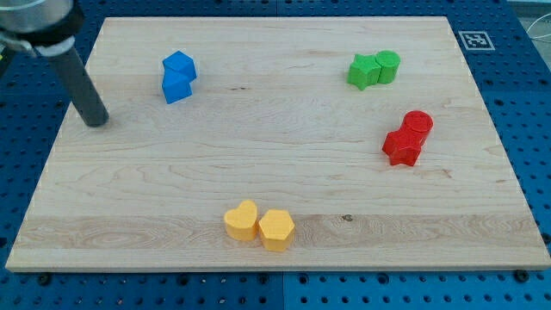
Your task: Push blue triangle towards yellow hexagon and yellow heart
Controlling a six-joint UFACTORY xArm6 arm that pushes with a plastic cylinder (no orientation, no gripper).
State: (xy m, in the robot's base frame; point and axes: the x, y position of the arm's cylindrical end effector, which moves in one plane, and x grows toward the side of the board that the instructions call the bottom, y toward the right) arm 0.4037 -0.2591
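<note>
Nearest the view's bottom: yellow hexagon [276, 229] touching yellow heart [241, 220] on its left, on wooden board [284, 155]; blue triangle [176, 85] at upper left, touching another blue block [181, 65] above it; my tip [96, 120] left of triangle, apart; no claw, only a rod; green pair [374, 69] upper right; red pair [408, 138] at right.

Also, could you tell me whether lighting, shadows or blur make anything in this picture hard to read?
Camera view: lighting is even and soft, with no glare on the wooden board; blocks cast only faint shadows; the yellow pair and blue pair look sharp; the arm's upper part is blurred at the top left, though my tip stays clear.
</note>
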